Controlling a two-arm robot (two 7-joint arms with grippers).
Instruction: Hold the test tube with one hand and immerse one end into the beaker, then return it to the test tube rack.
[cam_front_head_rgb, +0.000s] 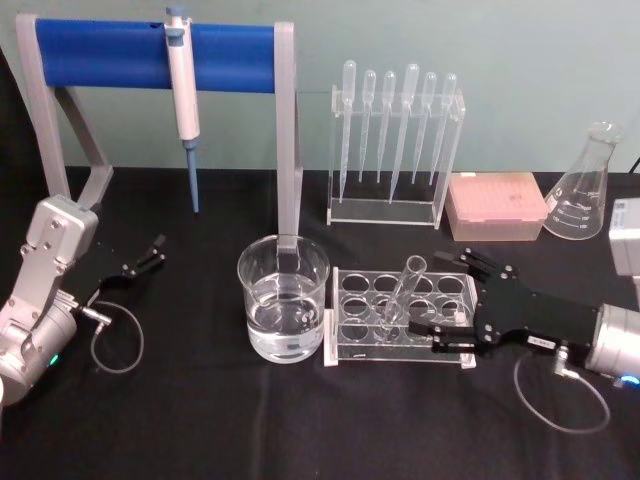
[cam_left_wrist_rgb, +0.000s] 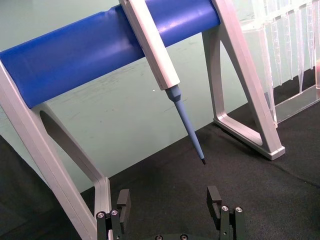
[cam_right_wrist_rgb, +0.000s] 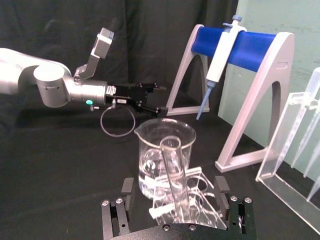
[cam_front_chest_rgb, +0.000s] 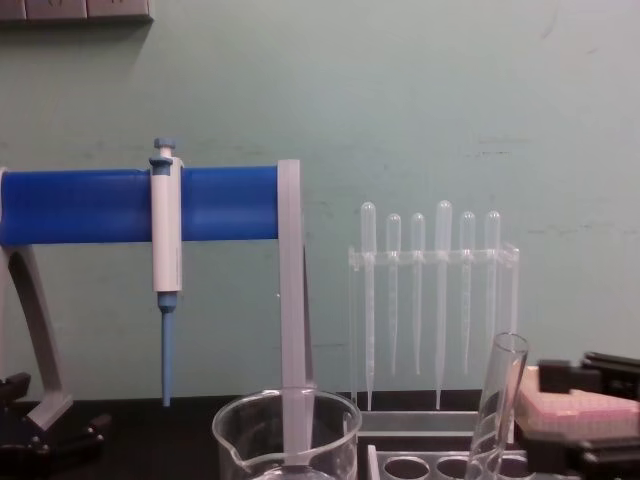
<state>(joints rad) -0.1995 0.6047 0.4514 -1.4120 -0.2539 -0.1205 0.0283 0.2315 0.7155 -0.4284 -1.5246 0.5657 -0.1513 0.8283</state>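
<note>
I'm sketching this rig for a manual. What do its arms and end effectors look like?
The left arm and right arm are silver-grey cylinders, each with a small lit indicator near the wrist. The left end effector and right end effector are flat, black and two-fingered, with small white labels. A thin grey cable loops out at each wrist.

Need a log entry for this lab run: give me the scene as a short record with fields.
test tube: leaning in the rack, open end up
beaker: upright, just to the robot's left of the rack, part filled with clear liquid
right gripper: open, at the rack, fingers near the tube
left gripper: open, parked at the far left by the pipettor stand
stage: tube in the rack, not in the beaker
</note>
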